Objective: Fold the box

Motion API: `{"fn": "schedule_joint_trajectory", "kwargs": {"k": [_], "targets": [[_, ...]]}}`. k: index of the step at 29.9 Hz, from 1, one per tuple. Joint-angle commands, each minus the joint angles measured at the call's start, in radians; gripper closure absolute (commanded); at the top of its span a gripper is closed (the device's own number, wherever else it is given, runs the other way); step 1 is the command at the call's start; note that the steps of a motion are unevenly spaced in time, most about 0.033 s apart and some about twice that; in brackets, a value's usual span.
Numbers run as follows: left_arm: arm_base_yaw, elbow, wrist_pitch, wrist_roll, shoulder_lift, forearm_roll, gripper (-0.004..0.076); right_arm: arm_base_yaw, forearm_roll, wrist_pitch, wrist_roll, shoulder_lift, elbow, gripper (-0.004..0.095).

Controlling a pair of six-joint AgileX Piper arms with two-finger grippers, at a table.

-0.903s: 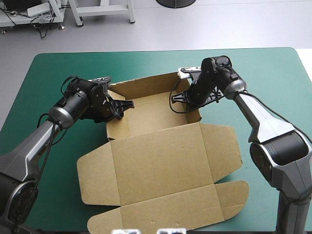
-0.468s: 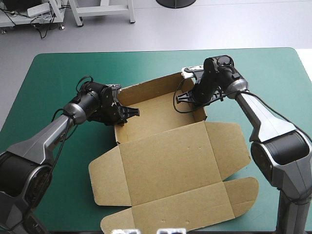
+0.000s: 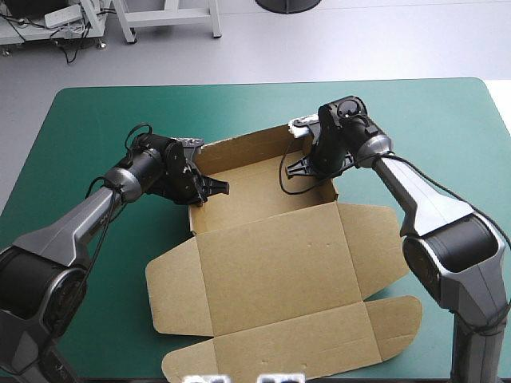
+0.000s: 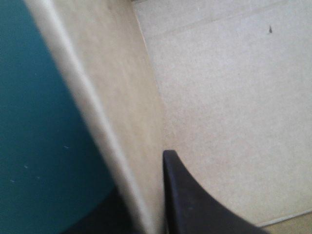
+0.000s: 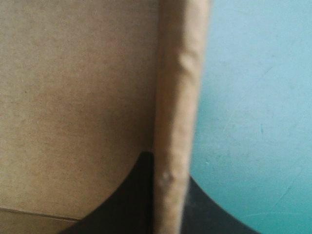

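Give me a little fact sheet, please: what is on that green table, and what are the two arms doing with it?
thing: box, brown board, an open tray with its lid lying flat
walls: raised around the far part, lid flaps spread toward the near edge
left gripper: shut on the box's left wall, one finger inside, one outside
right gripper: shut on the box's right wall, likewise
surface: table, teal-green cover
stage: lid not yet folded up

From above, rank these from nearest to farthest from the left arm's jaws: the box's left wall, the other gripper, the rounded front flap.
1. left wall, between the jaws of the left gripper.
2. right gripper, across the box, holding its opposite side.
3. rounded flap, at the near right, lying flat.
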State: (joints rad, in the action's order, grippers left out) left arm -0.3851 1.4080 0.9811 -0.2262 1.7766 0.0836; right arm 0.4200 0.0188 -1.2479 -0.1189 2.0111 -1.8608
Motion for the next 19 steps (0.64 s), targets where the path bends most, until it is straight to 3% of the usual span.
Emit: {"fn": "schedule_joint_trajectory", "kwargs": {"k": [1, 5, 11, 19], "targets": [[-0.014, 0.052, -0.015, 0.040, -0.016, 0.066, 0.0715, 0.015, 0.102, -0.009, -0.021, -0.054, 0.027, 0.0926], [-0.016, 0.152, 0.035, 0.079, 0.028, 0.127, 0.0715, 0.015, 0.187, -0.007, -0.023, -0.052, 0.085, 0.0926], [-0.047, 0.275, 0.167, 0.088, 0.086, 0.011, 0.0715, 0.015, 0.151, -0.007, -0.022, -0.052, 0.094, 0.0926], [-0.052, 0.278, 0.174, 0.088, 0.108, -0.015, 0.0715, 0.015, 0.165, 0.002, -0.058, -0.052, 0.098, 0.0926]]}}
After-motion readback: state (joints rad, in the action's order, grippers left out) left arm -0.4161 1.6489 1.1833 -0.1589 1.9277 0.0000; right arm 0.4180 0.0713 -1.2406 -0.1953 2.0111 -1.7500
